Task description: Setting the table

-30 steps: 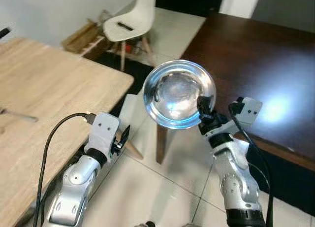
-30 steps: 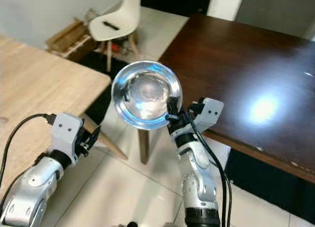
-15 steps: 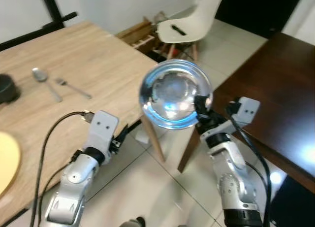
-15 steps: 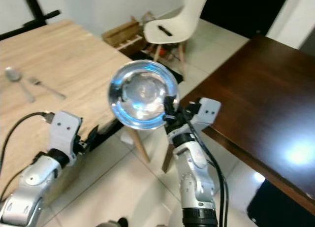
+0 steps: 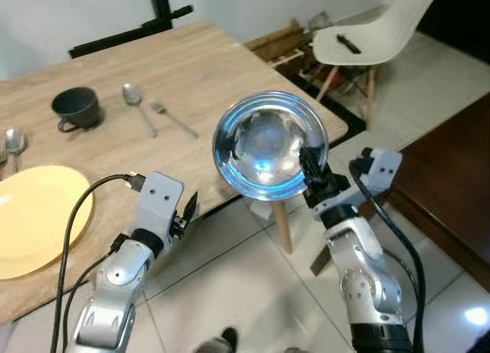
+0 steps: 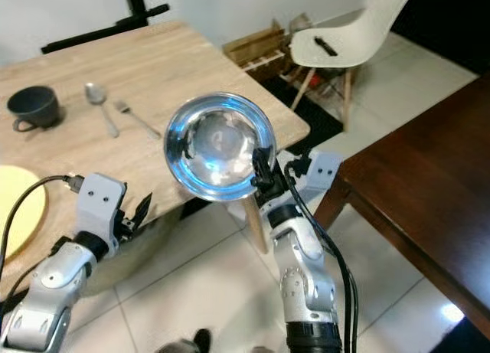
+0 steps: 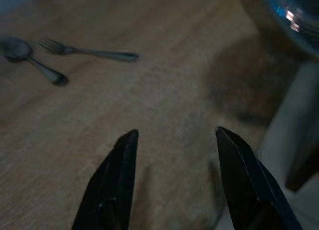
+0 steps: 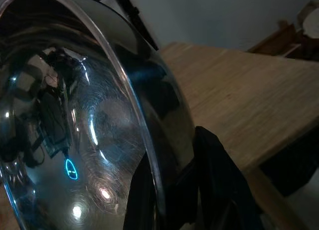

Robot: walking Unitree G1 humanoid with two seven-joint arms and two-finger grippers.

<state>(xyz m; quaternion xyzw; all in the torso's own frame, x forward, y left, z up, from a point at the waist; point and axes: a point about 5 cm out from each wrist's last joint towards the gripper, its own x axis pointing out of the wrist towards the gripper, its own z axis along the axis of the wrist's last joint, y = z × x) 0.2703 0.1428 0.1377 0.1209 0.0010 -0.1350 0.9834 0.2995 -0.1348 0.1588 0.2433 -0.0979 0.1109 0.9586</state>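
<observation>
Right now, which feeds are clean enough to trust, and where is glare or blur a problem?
Left eye view: sharp, evenly lit; blue-white glare inside the steel bowl held by the right gripper. Left wrist view: dim and soft, though the fork and spoon are readable. Right wrist view: bowl close up, dark, with reflections.

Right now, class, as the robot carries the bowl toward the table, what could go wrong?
The right gripper pinches the steel bowl only at its rim, tilted up, so it might slip or swing. The bowl hangs above the wooden table corner and may knock it. The open left gripper sits near the edge and could catch.
</observation>
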